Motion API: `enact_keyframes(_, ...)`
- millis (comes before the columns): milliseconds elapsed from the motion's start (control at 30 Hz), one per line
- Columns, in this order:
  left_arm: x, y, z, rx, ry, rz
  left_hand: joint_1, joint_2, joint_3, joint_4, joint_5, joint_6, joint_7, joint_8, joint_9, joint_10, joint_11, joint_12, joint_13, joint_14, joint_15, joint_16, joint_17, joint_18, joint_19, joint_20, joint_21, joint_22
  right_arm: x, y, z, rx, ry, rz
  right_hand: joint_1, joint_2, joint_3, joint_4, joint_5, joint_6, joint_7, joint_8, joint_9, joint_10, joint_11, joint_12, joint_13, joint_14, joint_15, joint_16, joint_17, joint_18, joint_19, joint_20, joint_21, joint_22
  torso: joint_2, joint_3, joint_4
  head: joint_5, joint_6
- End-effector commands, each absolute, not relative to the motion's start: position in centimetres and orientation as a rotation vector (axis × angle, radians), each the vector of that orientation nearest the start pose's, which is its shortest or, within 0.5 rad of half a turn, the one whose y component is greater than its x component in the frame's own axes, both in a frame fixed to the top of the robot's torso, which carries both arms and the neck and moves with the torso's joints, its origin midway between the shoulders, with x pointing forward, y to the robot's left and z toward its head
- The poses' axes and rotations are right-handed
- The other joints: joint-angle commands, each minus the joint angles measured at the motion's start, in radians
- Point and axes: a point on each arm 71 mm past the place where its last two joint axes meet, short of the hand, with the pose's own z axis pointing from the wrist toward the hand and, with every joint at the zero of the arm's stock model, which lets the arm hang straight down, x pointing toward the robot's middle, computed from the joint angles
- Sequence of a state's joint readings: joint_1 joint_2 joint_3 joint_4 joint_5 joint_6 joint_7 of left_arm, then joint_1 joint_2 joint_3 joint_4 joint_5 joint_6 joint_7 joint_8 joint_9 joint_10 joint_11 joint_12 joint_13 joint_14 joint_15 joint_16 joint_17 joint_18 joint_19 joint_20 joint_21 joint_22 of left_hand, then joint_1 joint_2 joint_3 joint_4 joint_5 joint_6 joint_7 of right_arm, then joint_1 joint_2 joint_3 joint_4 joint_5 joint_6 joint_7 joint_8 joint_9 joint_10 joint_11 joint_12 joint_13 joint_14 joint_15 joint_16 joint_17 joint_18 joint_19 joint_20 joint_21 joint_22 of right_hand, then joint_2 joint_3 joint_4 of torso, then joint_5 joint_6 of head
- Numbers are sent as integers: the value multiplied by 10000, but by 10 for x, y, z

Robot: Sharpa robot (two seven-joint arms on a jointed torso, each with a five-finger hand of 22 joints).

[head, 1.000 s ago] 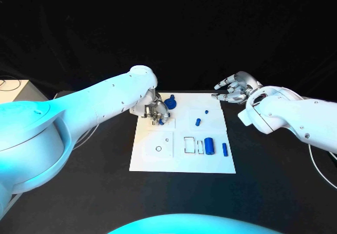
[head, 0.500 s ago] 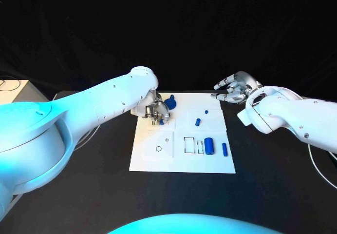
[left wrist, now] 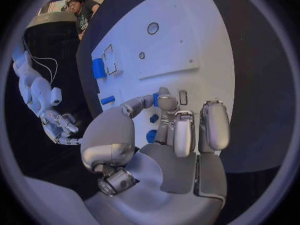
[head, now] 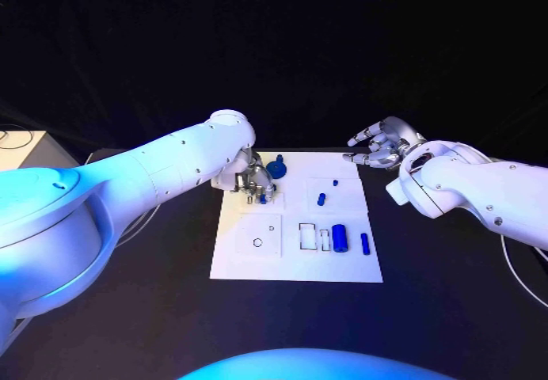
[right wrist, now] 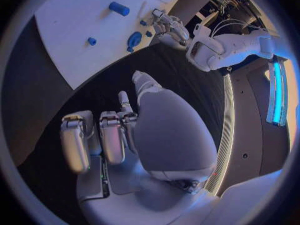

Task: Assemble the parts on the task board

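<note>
The white task board (head: 297, 257) lies mid-table. My left hand (head: 253, 180) hovers over its far left part, and its fingertips hold nothing; a small blue part (head: 261, 199) lies on the board below them. Beside that hand stands a round blue part (head: 278, 167). Further parts lie on the board: a short peg (head: 323, 198), a thick cylinder (head: 339, 234) and a thin rod (head: 366, 242). My right hand (head: 382, 144) hangs off the board's far right corner, its fingers loosely bent and apart, holding nothing. It also appears across the board (left wrist: 59, 125).
A white box (head: 23, 146) stands at the table's left edge. Black table (head: 457, 301) surrounds the board on all sides. The board's near left square carries a small ring mark (head: 259, 241) and the middle one a rectangular slot (head: 308, 235).
My right hand has stayed still off the board's corner. My left hand has stayed over the same spot.
</note>
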State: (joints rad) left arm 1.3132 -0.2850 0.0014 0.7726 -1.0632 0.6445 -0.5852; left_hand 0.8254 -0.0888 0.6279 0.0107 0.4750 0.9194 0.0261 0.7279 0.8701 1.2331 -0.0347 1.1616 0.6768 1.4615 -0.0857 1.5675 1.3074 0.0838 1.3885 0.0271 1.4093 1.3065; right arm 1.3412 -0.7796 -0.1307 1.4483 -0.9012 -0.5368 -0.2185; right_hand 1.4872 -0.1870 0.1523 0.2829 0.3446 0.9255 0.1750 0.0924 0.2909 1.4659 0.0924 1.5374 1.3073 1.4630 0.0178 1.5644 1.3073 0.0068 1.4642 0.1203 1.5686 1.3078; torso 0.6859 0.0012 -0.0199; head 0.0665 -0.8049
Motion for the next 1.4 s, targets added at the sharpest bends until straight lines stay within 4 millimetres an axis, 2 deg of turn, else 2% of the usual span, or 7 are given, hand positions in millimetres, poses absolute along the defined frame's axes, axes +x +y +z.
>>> enact_keyframes(33, 581, 139, -210, -300, 26074, -1519, -56, -296, -453, 252, -88, 48, 53, -110, 42, -108, 5, -50, -13, 1093, 5, 33, 2634, -172, 49, 10, -59, -24, 520, -213, -154, 4743, 16184, 7050, 49, -46, 78, -9, 53, -66, 8, 52, 10, 700, -19, -34, 2302, 981, -27, -67, 2234, -68, 1066, -24, 22, 2630, -9, 3, 1, -7, 23)
enact_keyframes(267, 580, 147, -208, -227, 25839, -1352, 388, -502, -1637, 1379, -1935, 149, 78, -341, 225, -141, 31, -77, 16, 1093, 28, 33, 2634, -163, 51, 26, -118, -56, 520, -214, -154, 4762, 16174, 7028, 42, -55, 83, -5, 51, -71, 9, 51, 9, 692, -18, -43, 2294, 978, -27, -71, 2221, -68, 1066, -24, 22, 2630, -13, -1, 22, -29, 67)
enact_keyframes(433, 580, 150, -207, -196, 25773, -1255, 631, -567, -1976, 1815, -2490, 140, 91, -420, 308, -201, 44, -128, -44, 1093, 40, 33, 2634, -147, 9, 36, -174, -117, 520, -215, -154, 4767, 16198, 7026, 35, -60, 87, -1, 52, -77, 11, 49, 8, 694, -17, -40, 2296, 981, -26, -66, 2236, -68, 1066, -24, 22, 2630, -9, -3, 16, -3, 111)
enact_keyframes(567, 580, 152, -207, -205, 25704, -1252, 751, -588, -2118, 2012, -2688, 120, 104, -447, 354, -243, 56, -151, -76, 1093, 50, 33, 2634, -141, -9, 45, -197, -140, 520, -215, -154, 4773, 16210, 7030, 12, -91, 197, 13, 490, -102, 16, 46, 7, 697, -14, -37, 2299, 981, -24, -68, 2232, -68, 1066, -24, 22, 2630, 2, -14, -7, 5, 114)
enact_keyframes(767, 579, 154, -204, -283, 25529, -1390, 1144, -639, -2619, 2667, -3543, 144, 101, -481, 509, -240, 56, -126, -26, 1093, 51, 33, 2634, -139, -2, 52, -210, -132, 520, -216, -155, 4791, 16213, 7016, 0, -96, 202, 18, 510, -104, 17, 45, 6, 693, -13, -41, 2295, 980, -24, -70, 2228, -68, 1066, -24, 22, 2630, -7, -6, 11, -7, 137)
enact_keyframes(900, 578, 157, -202, -343, 25447, -1563, 1249, -585, -2914, 2795, -4135, 158, 102, -511, 571, -236, 57, -123, -13, 1093, 51, 33, 2634, -141, 7, 51, -210, -119, 520, -217, -156, 4806, 16216, 7001, 0, -96, 202, 18, 510, -104, 17, 45, 6, 693, -13, -41, 2295, 980, -24, -70, 2228, -68, 1066, -24, 22, 2630, -11, -15, 24, -17, 151)
enact_keyframes(1400, 576, 170, -176, -2018, 24599, -3716, 955, -630, -4086, 2814, -4277, -289, 259, -634, 761, -932, 198, -537, -765, 1001, 160, -81, 2418, -5, -423, 108, -643, -677, 519, -219, -160, 4846, 16288, 7015, -40, -120, 199, 32, 532, -106, 18, 46, 7, 674, -12, -62, 2277, 975, -23, -76, 2210, -68, 1066, -23, 22, 2630, -5, -17, 5, -27, 283)
